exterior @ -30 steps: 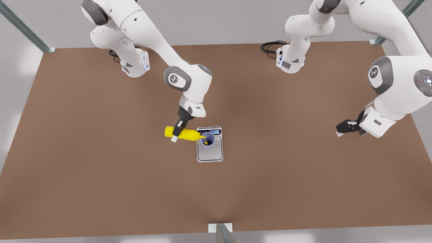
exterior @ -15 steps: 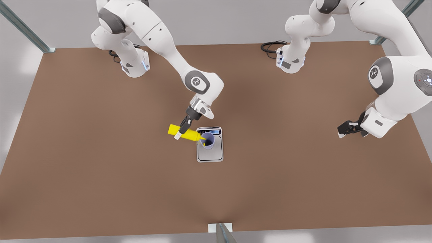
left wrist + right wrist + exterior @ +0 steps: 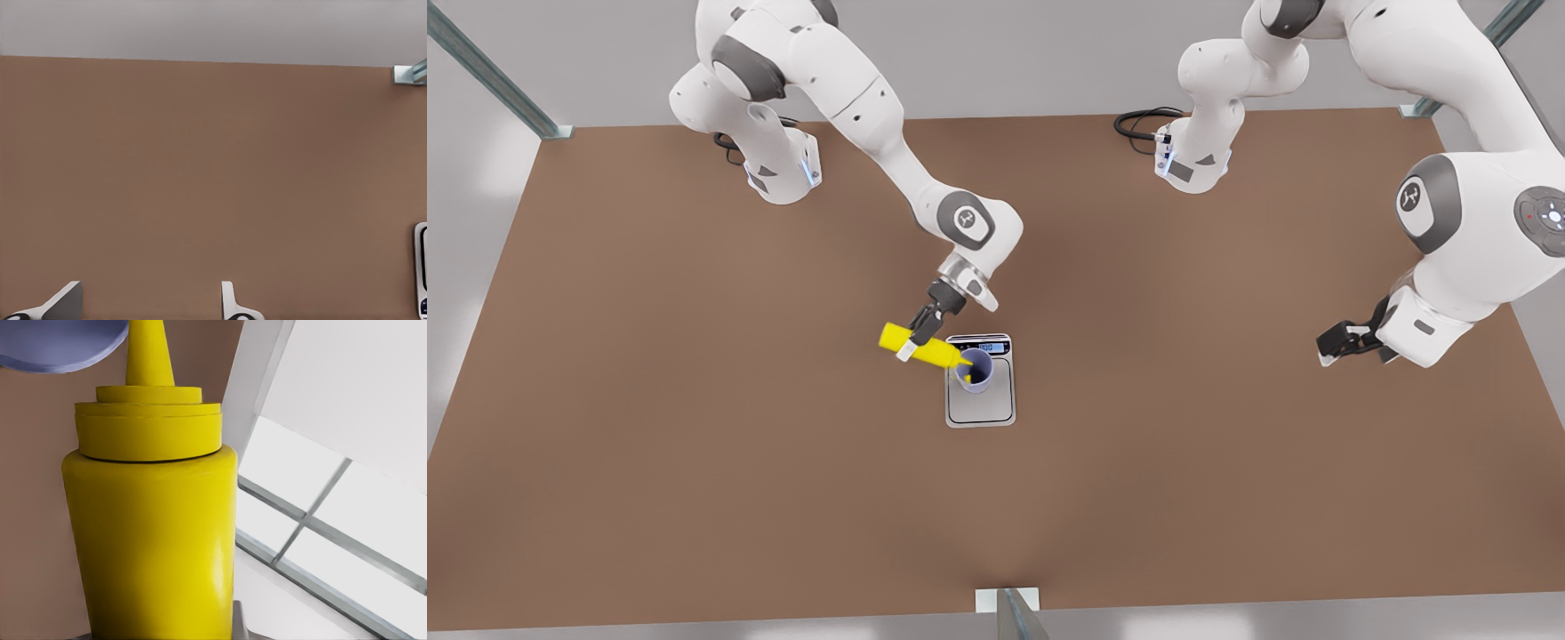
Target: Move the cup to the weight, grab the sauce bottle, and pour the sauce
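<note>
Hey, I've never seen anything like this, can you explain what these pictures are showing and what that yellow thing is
These are simulator renders of two white robot arms mounted at a brown table. The wide picture comes from a camera looking down on the table; the other two come from cameras on the arms' wrists.

The yellow thing is the sauce bottle. The right gripper, on the front view's left, is shut on it and holds it tipped, nozzle at the mouth of the cup. Its wrist camera sees the bottle up close, with the cup's rim beyond the nozzle.

The cup stands on the weight, a small kitchen scale.

The left gripper waits, open, off to the front view's right, holding nothing. Its own fingertips show above bare table.
</note>
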Action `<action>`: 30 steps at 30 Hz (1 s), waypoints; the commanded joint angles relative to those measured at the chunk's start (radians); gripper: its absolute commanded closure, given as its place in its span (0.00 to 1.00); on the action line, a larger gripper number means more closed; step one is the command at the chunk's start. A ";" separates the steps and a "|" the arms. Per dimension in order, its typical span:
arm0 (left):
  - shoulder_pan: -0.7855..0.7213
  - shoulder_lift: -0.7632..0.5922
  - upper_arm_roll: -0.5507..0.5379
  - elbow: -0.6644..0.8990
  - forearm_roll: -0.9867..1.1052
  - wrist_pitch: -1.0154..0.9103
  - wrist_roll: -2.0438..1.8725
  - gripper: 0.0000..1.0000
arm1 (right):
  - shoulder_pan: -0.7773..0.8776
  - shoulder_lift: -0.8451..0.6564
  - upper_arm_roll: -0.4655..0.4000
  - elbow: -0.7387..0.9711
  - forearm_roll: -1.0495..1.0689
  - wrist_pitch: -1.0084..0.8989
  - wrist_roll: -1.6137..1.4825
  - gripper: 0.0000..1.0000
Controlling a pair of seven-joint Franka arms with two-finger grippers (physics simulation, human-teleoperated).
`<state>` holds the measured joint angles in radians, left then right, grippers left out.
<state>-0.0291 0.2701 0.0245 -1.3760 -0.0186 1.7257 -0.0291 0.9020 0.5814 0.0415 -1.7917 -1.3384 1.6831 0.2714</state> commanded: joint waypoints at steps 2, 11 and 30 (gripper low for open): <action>0.000 0.000 0.000 0.000 0.000 0.000 0.000 0.00 | 0.000 0.000 0.000 0.000 0.001 0.000 0.000 0.41; 0.000 -0.002 0.000 0.000 0.000 0.000 0.000 0.00 | -0.002 -0.005 -0.003 -0.029 -0.071 -0.019 -0.011 0.41; 0.002 0.000 0.002 0.000 0.002 0.006 0.000 0.00 | -0.067 -0.031 -0.003 0.066 0.088 -0.011 0.003 0.41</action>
<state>-0.0277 0.2701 0.0261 -1.3760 -0.0180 1.7319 -0.0291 0.8234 0.5507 0.0398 -1.7153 -1.2290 1.6732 0.2745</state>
